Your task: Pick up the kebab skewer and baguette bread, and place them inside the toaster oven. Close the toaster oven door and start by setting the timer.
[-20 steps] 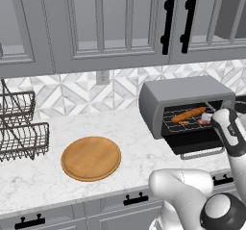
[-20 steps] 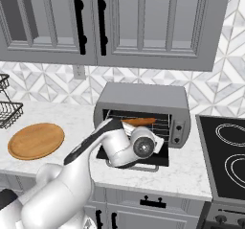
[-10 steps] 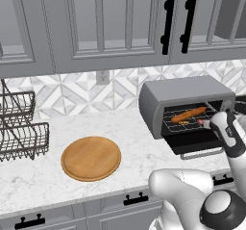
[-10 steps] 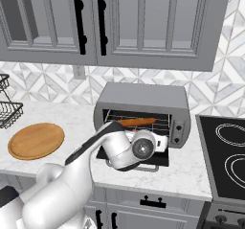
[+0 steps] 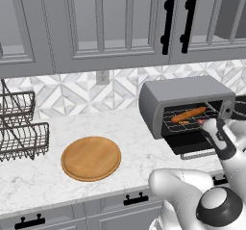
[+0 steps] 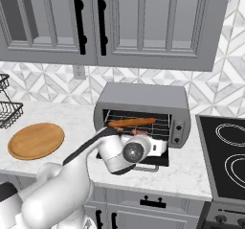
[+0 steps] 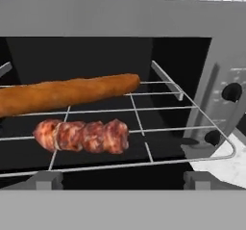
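The fingers [image 6: 160,145] stand wide apart and hold nothing, poised at the mouth of the toaster oven [image 6: 143,98].

Just under and in front of them the toaster oven door [image 5: 197,147] hangs dropped open – a stiff glass-and-metal flap on a bottom hinge, light enough to swing but likely to slap shut if shoved. Its single bar handle [image 5: 198,154] along the free edge looks like the sensible place to take it, or a push from beneath the edge.

Just beyond the fingers, on the front of the wire rack [image 7: 144,128], lies one kebab skewer [image 7: 82,136], its meat chunks lumpy and probably a little soft and greasy – it would be best pinched across the middle chunks. Behind it, deeper on the same rack, rests one baguette bread [image 7: 67,93], long, dry and crusty, light and firm enough to hold anywhere along its middle. The two lie near each other but apart. Both already sit inside, so I judge neither needs handling again.

To the right of the fingers, on the oven's side panel, I count two dark knobs [image 7: 232,91] – small, round and rigid, to be gripped across and twisted; which one is the timer I cannot tell.

Further off to the left, one round wooden board [image 5: 91,158] lies on the tabletop [image 5: 43,176].
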Robot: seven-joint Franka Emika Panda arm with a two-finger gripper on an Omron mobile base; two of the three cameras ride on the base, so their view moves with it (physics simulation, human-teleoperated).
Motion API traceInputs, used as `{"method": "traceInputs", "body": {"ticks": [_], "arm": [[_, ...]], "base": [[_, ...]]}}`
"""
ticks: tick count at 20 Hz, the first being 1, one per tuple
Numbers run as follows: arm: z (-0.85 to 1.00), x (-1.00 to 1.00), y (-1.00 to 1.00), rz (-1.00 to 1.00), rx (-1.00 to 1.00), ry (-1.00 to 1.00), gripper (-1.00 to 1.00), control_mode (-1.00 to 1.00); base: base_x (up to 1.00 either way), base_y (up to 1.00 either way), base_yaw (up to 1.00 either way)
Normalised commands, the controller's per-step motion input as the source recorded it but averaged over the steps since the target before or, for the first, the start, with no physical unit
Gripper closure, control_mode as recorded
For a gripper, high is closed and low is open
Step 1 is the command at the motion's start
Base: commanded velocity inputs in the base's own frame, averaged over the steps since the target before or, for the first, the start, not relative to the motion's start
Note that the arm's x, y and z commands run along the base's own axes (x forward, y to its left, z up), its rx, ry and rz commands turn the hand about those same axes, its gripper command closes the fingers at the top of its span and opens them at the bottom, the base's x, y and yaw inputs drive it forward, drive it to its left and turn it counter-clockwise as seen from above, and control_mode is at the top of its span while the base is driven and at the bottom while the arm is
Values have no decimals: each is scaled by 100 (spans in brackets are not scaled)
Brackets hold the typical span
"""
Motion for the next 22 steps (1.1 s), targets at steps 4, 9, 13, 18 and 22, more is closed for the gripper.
{"method": "traceInputs", "body": {"ticks": [4,9,13,18,22], "arm": [[-27,0,0,0,-10,0,-100,-100],[-4,13,8,0,-2,0,-100,-100],[0,23,0,0,0,0,-100,-100],[0,11,0,0,0,0,-100,-100],[0,10,0,0,0,0,-100,-100]], "base": [[0,0,0],[0,0,0],[0,0,0],[0,0,0],[0,0,0]]}}
